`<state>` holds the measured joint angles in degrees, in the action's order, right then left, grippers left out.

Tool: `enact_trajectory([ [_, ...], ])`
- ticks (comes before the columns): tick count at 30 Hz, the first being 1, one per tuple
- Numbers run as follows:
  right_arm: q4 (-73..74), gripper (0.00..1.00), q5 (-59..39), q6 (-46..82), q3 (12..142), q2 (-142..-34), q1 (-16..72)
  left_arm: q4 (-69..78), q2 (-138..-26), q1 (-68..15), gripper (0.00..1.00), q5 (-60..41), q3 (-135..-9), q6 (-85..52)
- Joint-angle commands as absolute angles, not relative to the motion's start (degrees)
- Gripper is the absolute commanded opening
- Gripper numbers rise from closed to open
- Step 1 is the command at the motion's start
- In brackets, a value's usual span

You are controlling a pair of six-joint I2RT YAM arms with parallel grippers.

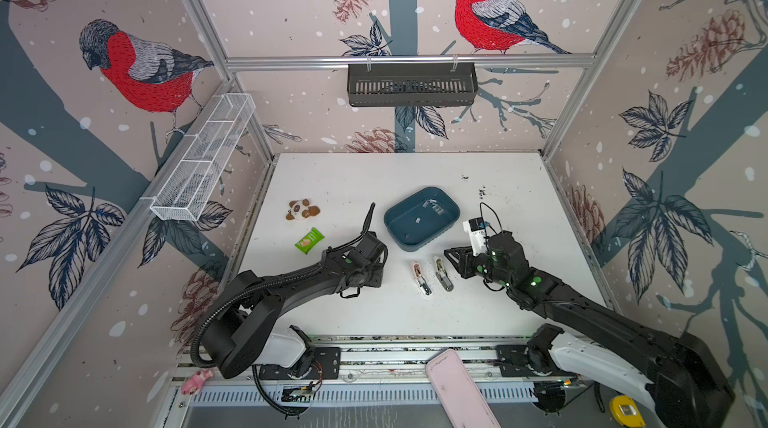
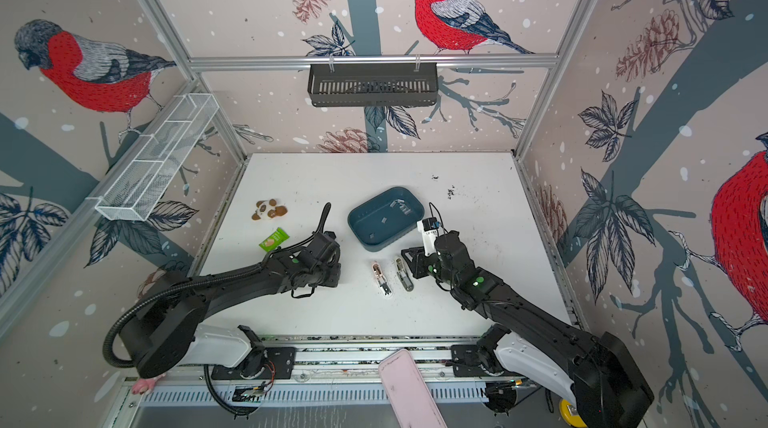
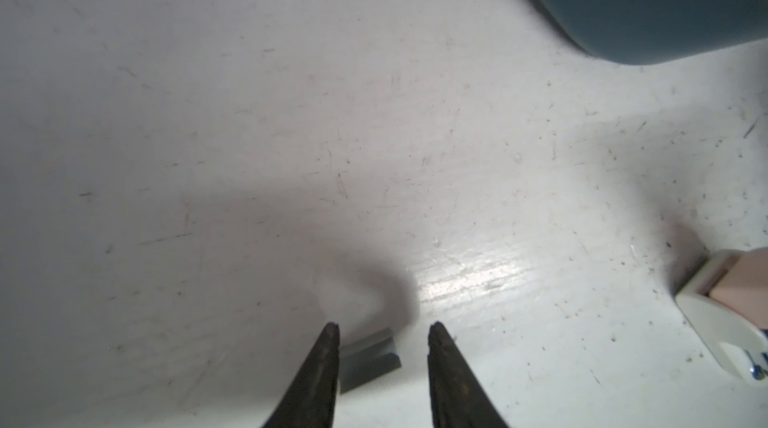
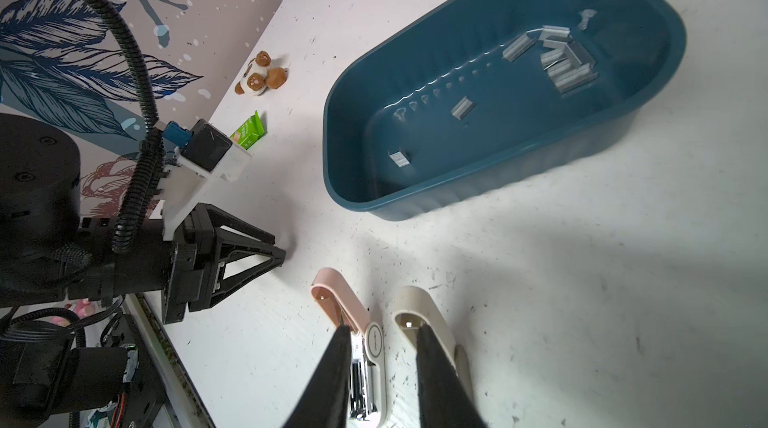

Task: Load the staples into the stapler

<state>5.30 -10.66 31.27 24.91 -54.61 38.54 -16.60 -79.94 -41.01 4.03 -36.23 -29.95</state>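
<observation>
left gripper (image 3: 384, 328): jaws parted, one staple strip (image 3: 370, 357) flat on the table (image 3: 208, 114) between them. right gripper (image 4: 382, 330): jaws parted, empty, over pink stapler (image 4: 332, 301) and beige stapler (image 4: 432, 313). other staples (image 4: 557, 60): in blue tub (image 4: 415, 205).

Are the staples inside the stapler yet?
Not yet. The pink stapler lies open, its metal channel showing. One staple strip lies on the table between the parted jaws of the left gripper, not gripped. More strips wait in the blue tub. Loading and closing remain.
</observation>
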Motion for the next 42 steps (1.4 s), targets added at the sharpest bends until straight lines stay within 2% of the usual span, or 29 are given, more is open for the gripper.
enact_trajectory([
  [1, 6.8, 0.29, -10.0, 30.9, 24.7, -54.4, 38.7, -15.7, -80.4, -40.9, 0.38, 2.5, -36.1, -30.1],
  [10, 6.8, 0.29, -9.7, 30.9, 24.3, -54.0, 38.6, -18.4, -78.7, -40.9, 0.38, 2.2, -35.9, -31.8],
  [15, 7.4, 0.29, -9.8, 31.2, 23.9, -53.9, 38.6, -20.1, -77.2, -40.9, 0.29, 1.1, -35.5, -32.0],
  [21, 7.5, 0.29, -9.7, 31.2, 23.5, -53.8, 38.6, -20.9, -75.3, -40.9, 0.25, -0.4, -35.3, -32.1],
  [25, 7.6, 0.29, -9.7, 31.3, 23.2, -53.5, 38.5, -24.0, -74.8, -40.9, 0.25, 4.9, -36.5, -33.2],
  [28, 7.6, 0.29, -9.8, 31.3, 23.2, -53.4, 38.4, -25.8, -76.2, -40.6, 0.21, 7.2, -37.8, -33.2],
  [42, 7.1, 0.29, -10.0, 31.2, 23.0, -52.3, 37.8, -25.3, -80.1, -40.6, 0.22, 4.5, -39.0, -31.5],
])
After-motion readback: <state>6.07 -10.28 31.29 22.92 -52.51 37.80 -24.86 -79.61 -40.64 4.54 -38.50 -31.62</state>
